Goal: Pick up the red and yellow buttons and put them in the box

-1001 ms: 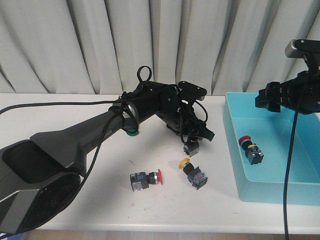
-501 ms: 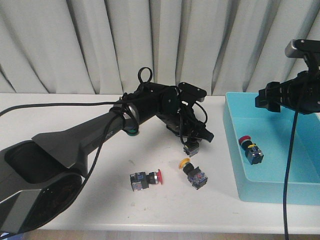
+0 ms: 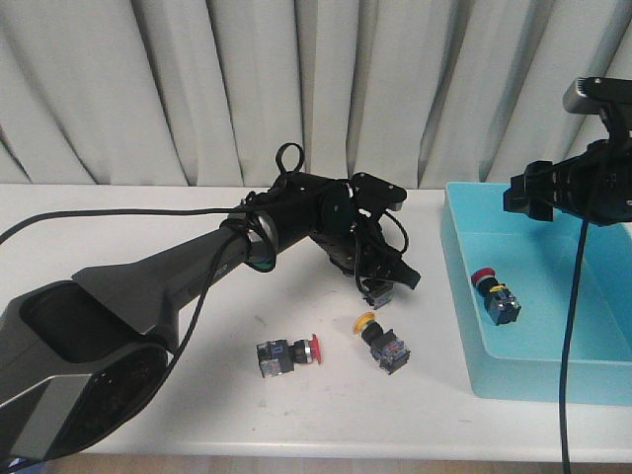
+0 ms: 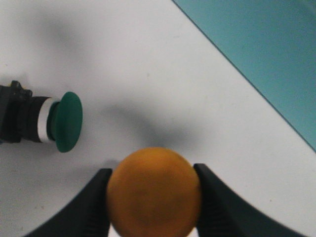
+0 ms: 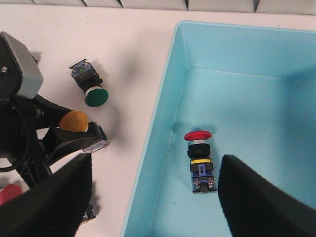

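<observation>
Front view shows the left arm [image 3: 197, 267] stretched long and low across the white bench [image 3: 148, 227], its wrist bent down so the left tool [image 3: 380, 286] points at the bench surface just left of the blue box [image 3: 464, 296]. Left wrist view shows that tool's two black fingers [image 4: 89, 207] closed on either side of a yellow button [image 4: 154, 191], touching its round cap. A green button [image 4: 61, 122] lies on its side on the bench nearby, apart from the tool.

Two more buttons lie loose on the bench in front of the left tool: a second yellow button [image 3: 380, 341] and a red button [image 3: 286, 354], both on their sides and apart from each other.

The right arm [image 3: 583, 188] hangs above the box at its far side. The right tool [image 5: 153, 197] has its fingers spread wide with nothing between them, hovering over the box wall. Another red button [image 5: 198, 158] lies inside the box on its floor, on its side.
</observation>
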Controlling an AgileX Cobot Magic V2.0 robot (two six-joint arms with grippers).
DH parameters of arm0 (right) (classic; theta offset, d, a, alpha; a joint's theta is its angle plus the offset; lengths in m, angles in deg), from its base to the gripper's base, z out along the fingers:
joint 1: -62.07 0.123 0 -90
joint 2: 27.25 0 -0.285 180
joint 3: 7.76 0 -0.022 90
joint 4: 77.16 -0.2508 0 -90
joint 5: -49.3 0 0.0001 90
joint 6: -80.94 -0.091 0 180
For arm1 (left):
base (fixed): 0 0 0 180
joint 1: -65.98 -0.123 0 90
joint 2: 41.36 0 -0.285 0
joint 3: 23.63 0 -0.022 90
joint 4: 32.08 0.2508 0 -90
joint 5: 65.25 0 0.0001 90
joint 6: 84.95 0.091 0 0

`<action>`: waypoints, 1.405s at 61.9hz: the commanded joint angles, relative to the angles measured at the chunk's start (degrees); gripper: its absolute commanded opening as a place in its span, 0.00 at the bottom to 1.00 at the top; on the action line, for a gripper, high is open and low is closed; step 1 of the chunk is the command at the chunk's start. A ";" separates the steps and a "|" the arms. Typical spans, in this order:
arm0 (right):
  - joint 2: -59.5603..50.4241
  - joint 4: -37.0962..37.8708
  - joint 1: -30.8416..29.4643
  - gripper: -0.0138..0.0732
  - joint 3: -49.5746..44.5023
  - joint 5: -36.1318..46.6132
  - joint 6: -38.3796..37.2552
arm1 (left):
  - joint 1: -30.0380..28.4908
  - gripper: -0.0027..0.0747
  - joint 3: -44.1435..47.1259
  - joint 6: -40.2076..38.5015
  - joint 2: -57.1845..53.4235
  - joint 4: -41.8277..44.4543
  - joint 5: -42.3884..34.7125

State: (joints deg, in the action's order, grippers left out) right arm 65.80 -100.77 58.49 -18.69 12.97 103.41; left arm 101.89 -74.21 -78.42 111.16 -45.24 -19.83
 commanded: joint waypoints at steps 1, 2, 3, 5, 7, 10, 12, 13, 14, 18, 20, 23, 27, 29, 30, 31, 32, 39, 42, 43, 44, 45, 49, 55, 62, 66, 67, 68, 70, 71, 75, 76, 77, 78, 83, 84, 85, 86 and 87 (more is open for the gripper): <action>-2.14 -1.46 -0.13 0.77 1.53 2.52 0.39 | -0.11 0.27 -1.77 -0.55 -4.16 -0.73 -2.32; -2.14 -1.46 -0.13 0.77 1.53 2.52 0.39 | -0.11 0.24 -1.77 -0.55 -4.16 -0.73 -2.32; -2.14 -1.46 -0.13 0.77 1.53 2.52 0.39 | -0.11 0.21 -1.77 -0.55 -4.16 -0.73 -2.31; -2.14 -1.46 -0.13 0.77 1.53 2.52 0.53 | -0.11 0.15 -1.77 -0.55 -4.16 -0.73 -2.18; -2.14 -1.46 -0.13 0.77 1.53 2.46 0.74 | -0.11 0.07 -1.96 -0.55 -4.16 -0.73 -2.02; -2.14 -1.51 -0.13 0.77 1.53 2.05 1.70 | -0.11 0.02 -2.34 -0.55 -4.44 -0.79 -1.68; -2.14 -1.74 -0.13 0.77 1.53 1.79 2.58 | -0.11 0.02 -2.44 -0.62 -4.78 -1.10 -1.43; -2.14 -1.94 -0.13 0.77 1.53 1.66 3.21 | -0.11 0.02 -2.44 -0.62 -5.03 -1.34 -1.25; -2.14 -2.17 -0.13 0.77 1.53 1.57 3.99 | -0.11 0.02 -2.44 -0.62 -5.33 -1.71 -1.11; -2.14 -3.73 -0.13 0.77 1.53 1.10 8.35 | -0.11 0.03 -2.44 -0.62 -7.13 -3.38 -0.62; -2.14 -4.68 -0.13 0.77 1.53 0.84 10.47 | -0.17 0.02 -2.44 -0.62 -8.14 -3.90 -0.20; -2.14 -6.94 -0.13 0.77 1.53 0.37 14.22 | -0.29 0.02 -2.44 -0.62 -10.23 -4.44 0.43; -2.14 -10.98 -0.13 0.77 0.88 0.08 19.19 | -0.59 0.02 -2.44 -0.56 -13.02 -5.19 1.75; -2.14 -13.19 -0.13 0.77 0.26 0.13 21.91 | -0.87 0.02 -2.44 -0.56 -14.39 -5.19 2.35; -2.14 -14.40 -0.13 0.77 -0.10 0.20 23.41 | -1.02 0.02 -2.44 -0.56 -15.51 -5.19 2.63; -2.14 -16.34 -0.13 0.77 -0.56 0.41 24.99 | -1.17 0.02 -2.44 -0.56 -16.23 -5.19 2.95; -2.14 -17.74 -0.13 0.77 -1.07 0.64 27.51 | -1.23 0.02 -2.44 -0.56 -16.97 -5.19 3.26; -2.15 -31.20 -0.13 0.77 -5.53 2.43 43.15 | -3.03 0.02 -2.44 -1.88 -22.31 -5.30 5.73; -2.15 -38.29 -0.13 0.77 -7.78 2.19 51.71 | -3.71 0.03 -2.37 -3.30 -24.06 -5.30 7.01; -2.21 -40.44 -0.11 0.77 -8.33 2.04 54.18 | -4.04 0.03 -2.37 -3.82 -24.58 -5.30 7.37; -2.26 -42.52 -0.06 0.77 -8.89 1.80 56.70 | -4.22 0.03 -2.37 -4.27 -25.11 -5.30 7.78; -2.33 -44.59 0.00 0.77 -9.46 1.58 59.21 | -4.49 0.03 -2.37 -5.01 -25.85 -5.30 8.35; -2.66 -53.27 1.01 0.77 -12.16 0.99 70.73 | -5.15 0.03 -1.79 -6.53 -28.01 -5.30 9.28; -3.23 -61.37 3.87 0.77 -15.94 1.85 82.41 | -5.48 0.03 0.10 -7.61 -30.71 -5.30 9.90; -4.04 -66.74 8.74 0.77 -18.19 5.10 91.97 | -5.48 0.03 2.76 -8.54 -32.98 -6.67 11.07; -4.74 -67.87 11.39 0.77 -18.56 7.56 94.51 | -5.48 0.03 4.12 -8.54 -33.53 -8.40 11.54; -4.88 -67.87 11.93 0.77 -18.62 8.16 94.58 | -5.48 0.03 4.47 -8.54 -33.66 -8.94 11.55; -5.09 -67.94 12.66 0.77 -18.62 8.92 94.69 | -5.48 0.03 4.97 -8.54 -33.66 -9.24 11.61; -5.51 -67.87 13.57 0.77 -18.62 9.92 94.69 | -5.48 0.03 5.59 -8.54 -33.72 -10.09 11.69; -5.62 -67.87 14.24 0.77 -18.62 10.24 94.69 | -5.48 0.03 5.79 -8.54 -33.72 -10.38 11.75; -6.21 -67.87 15.93 0.77 -18.62 11.82 94.69 | -5.42 0.03 6.67 -8.54 -33.72 -11.74 12.02; -6.28 -67.80 16.14 0.77 -18.62 12.01 94.69 | -5.42 0.03 6.85 -8.54 -33.72 -11.99 12.10; -6.36 -67.80 16.43 0.77 -18.62 12.09 94.69 | -5.42 0.03 7.20 -8.48 -33.72 -12.44 12.10; -6.36 -67.80 16.63 0.77 -18.62 12.36 94.69 | -5.42 0.03 7.28 -8.48 -33.72 -12.75 12.04; -6.36 -67.75 17.49 0.77 -18.62 13.53 94.69 | -5.35 0.03 7.28 -8.48 -33.72 -13.33 12.46; -6.36 -67.75 17.55 0.77 -18.62 13.74 94.69 | -5.20 0.03 7.28 -8.48 -33.72 -13.32 12.46; -6.36 -67.75 17.73 0.77 -18.62 13.97 94.69 | -5.14 0.03 7.28 -8.48 -33.72 -13.40 12.46; -6.36 -67.81 17.81 0.77 -18.62 14.08 94.69 | -5.14 0.03 7.28 -8.48 -33.72 -13.62 12.50; -6.36 -67.81 17.92 0.77 -18.62 14.14 94.69 | -5.14 0.03 7.28 -8.48 -33.72 -13.98 12.59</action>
State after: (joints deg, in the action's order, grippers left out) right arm 61.32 -166.74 75.85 -38.72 26.85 197.38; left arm 96.24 -65.61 -86.32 81.18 -56.00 -4.74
